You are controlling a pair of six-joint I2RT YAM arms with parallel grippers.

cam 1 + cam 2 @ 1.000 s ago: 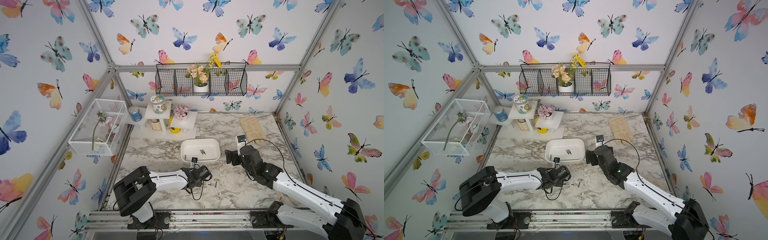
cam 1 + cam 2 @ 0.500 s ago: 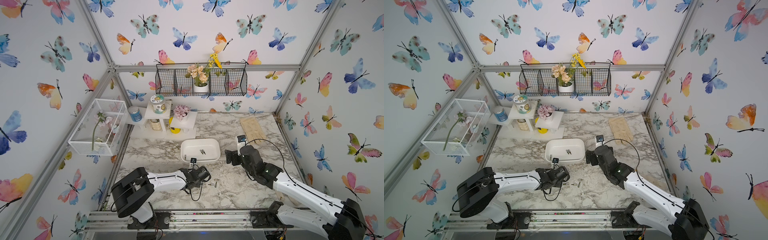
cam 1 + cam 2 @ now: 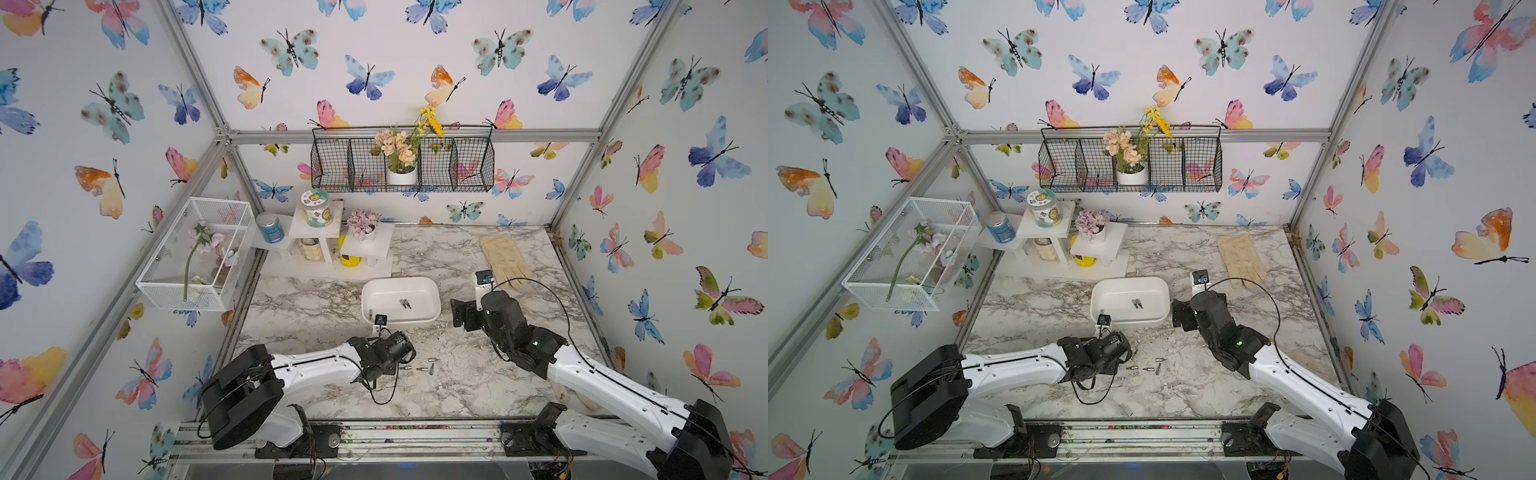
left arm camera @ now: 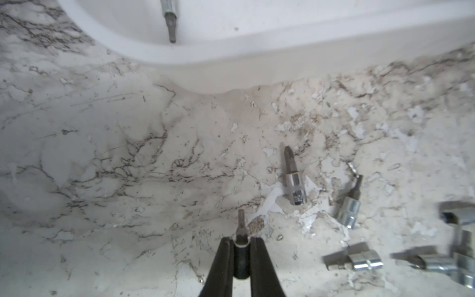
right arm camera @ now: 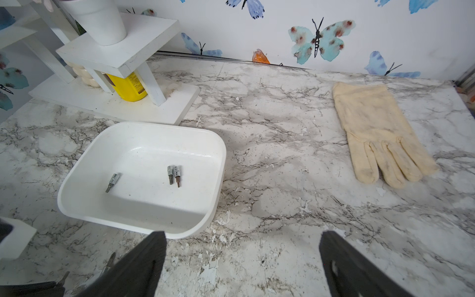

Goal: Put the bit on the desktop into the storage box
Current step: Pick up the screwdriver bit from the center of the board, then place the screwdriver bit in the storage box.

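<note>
On the desk [image 3: 478, 390], near its front edge, we find the left jaws pinched narrow on a bit [image 4: 241, 228]. Its dark tip pokes out ahead of them in the left wrist view, and we cannot tell whether it has cleared the surface. We judge the task to be well under way but not near its end. Three stored bits [image 5: 170, 174] already lie on the floor of the storage box [image 5: 221, 164], one alone and two side by side. At least four loose bits [image 4: 293, 177] lie scattered on the marble just beside the left jaws, and those cut off at the right edge of the left wrist view overlap too much for us to count. What we think is left is to carry the held bit over the near wall of the box and let it go, then do the same for each loose one. The box stands near the middle of the desk, just beyond the left jaws. The right jaws hang wide apart and empty close by the box's other side. Of the other containers, the black wire basket [image 3: 473, 166] on the back wall holds a white flowerpot [image 3: 401, 175]. The white wire-mesh cage [image 3: 166, 286] on the side wall holds an artificial flower [image 3: 195, 249]. Neither has any bit in it that we can see.
</note>
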